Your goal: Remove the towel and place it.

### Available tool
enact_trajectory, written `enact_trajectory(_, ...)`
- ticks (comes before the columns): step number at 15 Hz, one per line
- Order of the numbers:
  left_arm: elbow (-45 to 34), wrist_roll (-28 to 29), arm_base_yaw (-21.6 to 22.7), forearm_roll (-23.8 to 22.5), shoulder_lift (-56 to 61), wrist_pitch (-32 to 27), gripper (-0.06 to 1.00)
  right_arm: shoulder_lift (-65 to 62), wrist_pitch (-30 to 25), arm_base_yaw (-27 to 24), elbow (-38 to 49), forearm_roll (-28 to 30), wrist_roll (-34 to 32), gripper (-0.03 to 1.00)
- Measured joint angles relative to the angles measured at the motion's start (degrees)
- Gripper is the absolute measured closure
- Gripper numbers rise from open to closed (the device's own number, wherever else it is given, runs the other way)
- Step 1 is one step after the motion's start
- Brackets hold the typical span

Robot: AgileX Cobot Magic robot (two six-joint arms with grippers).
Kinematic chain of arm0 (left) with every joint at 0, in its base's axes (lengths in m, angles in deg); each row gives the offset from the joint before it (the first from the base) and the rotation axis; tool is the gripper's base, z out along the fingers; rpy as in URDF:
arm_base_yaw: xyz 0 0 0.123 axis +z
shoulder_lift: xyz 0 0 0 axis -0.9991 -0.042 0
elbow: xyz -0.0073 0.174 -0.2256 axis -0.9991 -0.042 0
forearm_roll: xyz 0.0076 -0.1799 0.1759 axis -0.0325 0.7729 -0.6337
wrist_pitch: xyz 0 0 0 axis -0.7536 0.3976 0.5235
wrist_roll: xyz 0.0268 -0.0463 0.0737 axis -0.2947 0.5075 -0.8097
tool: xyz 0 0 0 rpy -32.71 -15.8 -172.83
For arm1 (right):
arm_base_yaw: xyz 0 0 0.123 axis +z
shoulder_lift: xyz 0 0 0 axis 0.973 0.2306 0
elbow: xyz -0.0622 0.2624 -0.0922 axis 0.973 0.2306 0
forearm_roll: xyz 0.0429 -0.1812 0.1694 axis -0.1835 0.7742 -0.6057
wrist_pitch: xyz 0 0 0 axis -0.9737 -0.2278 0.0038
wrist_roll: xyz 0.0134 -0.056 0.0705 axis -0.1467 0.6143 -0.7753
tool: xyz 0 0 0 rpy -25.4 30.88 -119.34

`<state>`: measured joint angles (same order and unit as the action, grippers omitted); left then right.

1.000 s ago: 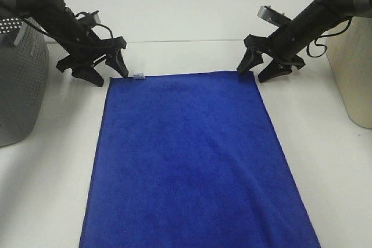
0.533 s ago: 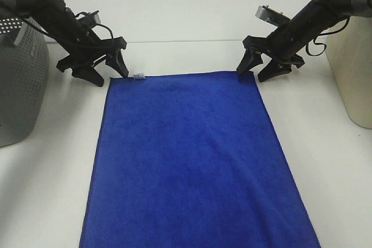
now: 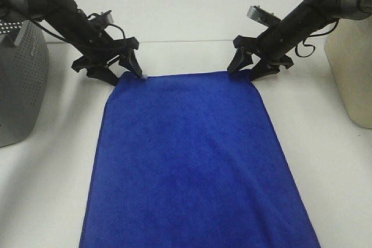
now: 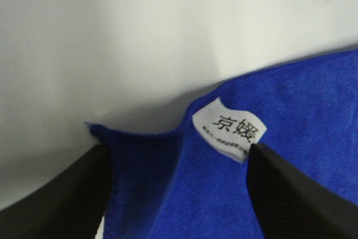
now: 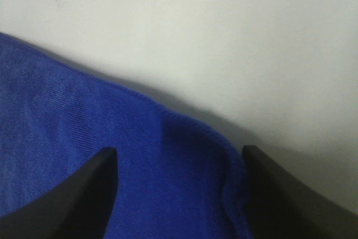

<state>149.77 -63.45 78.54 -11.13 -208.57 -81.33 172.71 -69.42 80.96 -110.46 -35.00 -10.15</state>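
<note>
White counter (image 3: 192, 21) carrying everything. Left gripper (image 3: 125, 75) standing spread, jaws straddling far left corner of towel (image 3: 186, 155), white tag (image 4: 229, 130) lying between them, nothing clamped. Right gripper (image 3: 242, 74) likewise spread, straddling far right corner, released. Towel lying flat, running lengthwise down counter, sitting between grey perforated basket (image 3: 20, 85) at left and beige bin (image 3: 354, 74) at right.
</note>
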Motion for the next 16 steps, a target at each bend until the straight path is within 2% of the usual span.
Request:
enact_trajectory(3,0.0,-0.1,-1.1,1.1,-0.3,1.1,0.33,0.6,0.1,1.9,0.0,-0.9,0.0,0.42)
enact_trajectory(5,0.0,-0.1,-1.1,1.0,-0.5,1.1,0.40,0.6,0.4,2.2,0.0,-0.5,0.0,0.52)
enact_trajectory(7,0.0,-0.1,-1.1,0.9,-0.8,1.4,0.60,0.7,1.0,2.2,0.0,0.5,0.0,0.66)
enact_trajectory(9,0.0,-0.7,-1.1,0.5,-1.1,2.3,0.87,1.3,1.7,2.2,0.0,0.5,0.0,0.87)
enact_trajectory(10,0.0,-1.3,-1.1,0.8,-1.3,3.0,0.93,1.3,1.9,2.2,0.0,0.4,0.0,0.94)
enact_trajectory(14,0.2,-2.7,-1.1,1.4,-1.4,4.1,0.94,1.2,2.2,2.2,0.0,0.4,0.3,0.95)
enact_trajectory(16,4.9,-3.6,-1.3,0.6,-2.5,6.5,0.94,0.3,7.3,2.4,0.2,1.9,2.2,0.95)
